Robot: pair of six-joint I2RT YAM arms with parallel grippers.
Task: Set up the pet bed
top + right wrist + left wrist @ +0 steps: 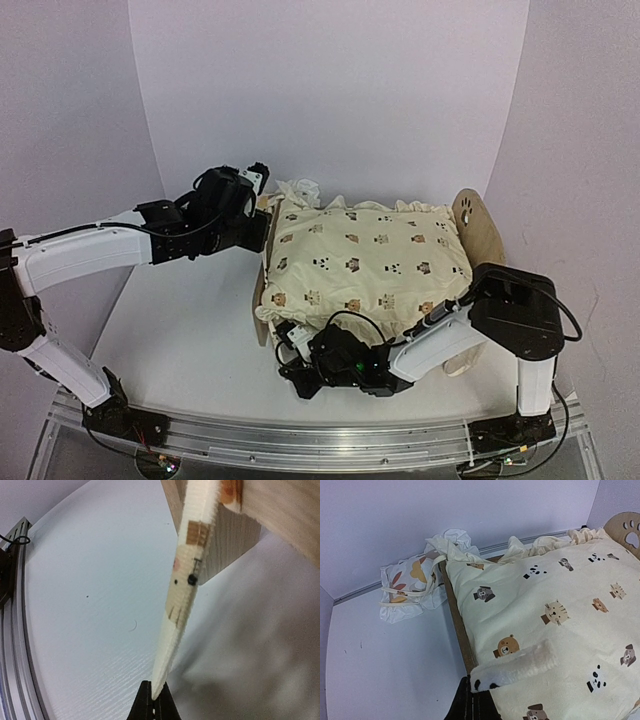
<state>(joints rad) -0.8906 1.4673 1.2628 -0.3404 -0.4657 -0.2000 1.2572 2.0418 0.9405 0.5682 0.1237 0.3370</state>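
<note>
The pet bed (478,230) is a light plywood frame, and a cream animal-print quilt (365,265) covers almost all of it. My left gripper (268,218) is at the bed's far left corner. In the left wrist view, that gripper (472,705) is shut on a narrow plush strap (515,667) beside the wooden side rail (460,630). My right gripper (288,340) is at the near left corner. In the right wrist view, it (155,696) is shut on the quilt's edge (182,600), which runs taut up past the wooden frame (235,540).
A small leaf-print bag (407,582) lies crumpled on the table behind the bed's far left corner, near the back wall. The paw-print end board (627,530) stands at the bed's right end. A metal rail (300,445) runs along the table's near edge.
</note>
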